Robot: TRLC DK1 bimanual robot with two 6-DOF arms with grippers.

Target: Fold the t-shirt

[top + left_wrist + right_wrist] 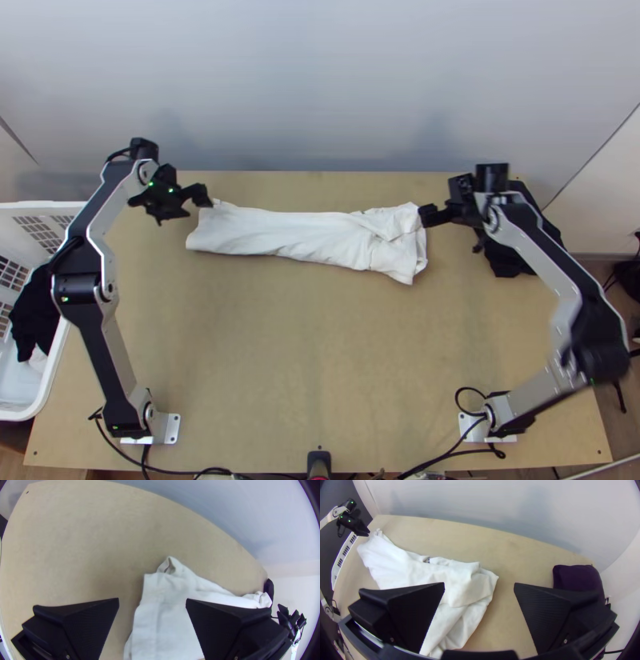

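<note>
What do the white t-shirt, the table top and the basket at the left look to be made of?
T-shirt: soft matte fabric, perhaps cotton, judging by its loose wrinkles.
Table top: smooth tan wood or wood-look board, its surface even and dull.
Basket: probably rigid plastic, given its smooth white rim and slotted walls.

Two grippers (pixel 197 206); one white t-shirt (pixel 304 234); one basket (pixel 34 208); one dark bundle (pixel 576 576) on table.

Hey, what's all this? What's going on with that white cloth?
It's a t-shirt-folding job for a robot. The white t-shirt lies in a long strip across the table. The left gripper is open by one end, the right gripper open by the other, rumpled end; neither holds it.
</note>
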